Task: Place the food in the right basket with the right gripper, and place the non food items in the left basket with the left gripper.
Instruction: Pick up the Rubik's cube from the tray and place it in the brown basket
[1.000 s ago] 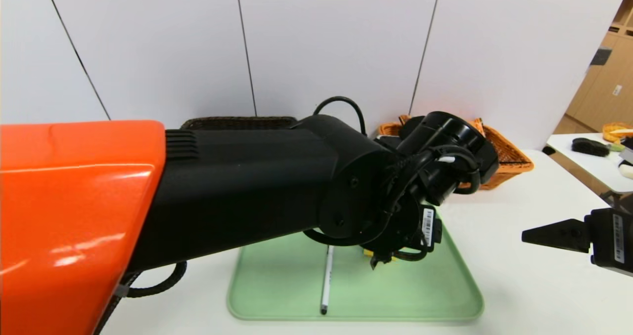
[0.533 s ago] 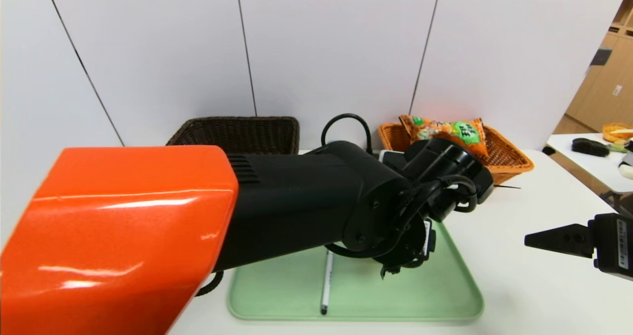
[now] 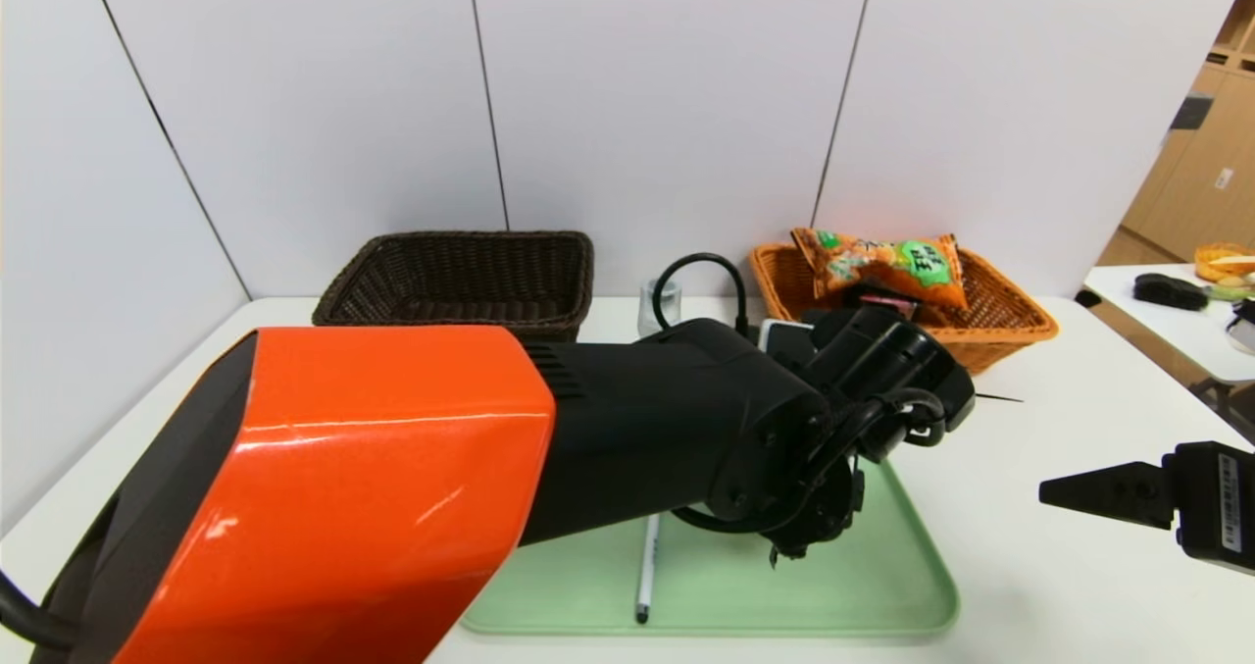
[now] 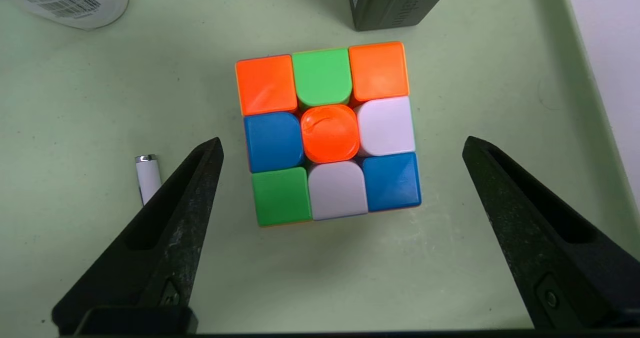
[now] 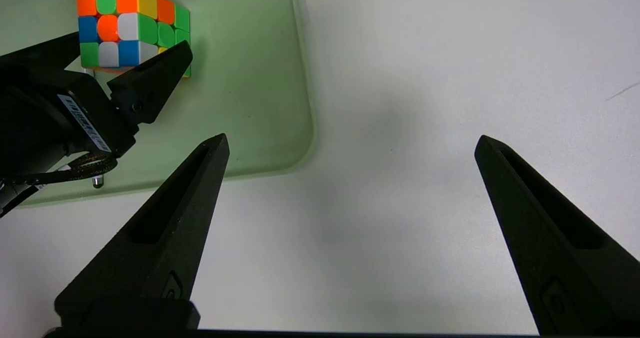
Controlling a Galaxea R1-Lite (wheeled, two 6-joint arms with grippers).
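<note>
A multicoloured puzzle cube (image 4: 330, 131) sits on the green tray (image 3: 882, 586), also seen in the right wrist view (image 5: 132, 26). My left gripper (image 4: 342, 146) hangs open just above the tray, its fingers either side of the cube without touching it; in the head view its arm hides the cube. A white pen (image 3: 647, 566) lies on the tray beside it. My right gripper (image 5: 350, 143) is open and empty over bare table to the right of the tray (image 3: 1079, 492). The dark left basket (image 3: 461, 277) and the orange right basket (image 3: 1010, 316), holding a snack bag (image 3: 882, 262), stand at the back.
A dark box (image 4: 395, 1) and a white bottle (image 4: 70, 1) stand on the tray beyond the cube. A clear jar (image 3: 662, 306) stands between the baskets. Another table with objects is at far right (image 3: 1177, 301).
My left arm has dropped lower toward the tray, uncovering both baskets and the snack bag. The right gripper has barely moved.
</note>
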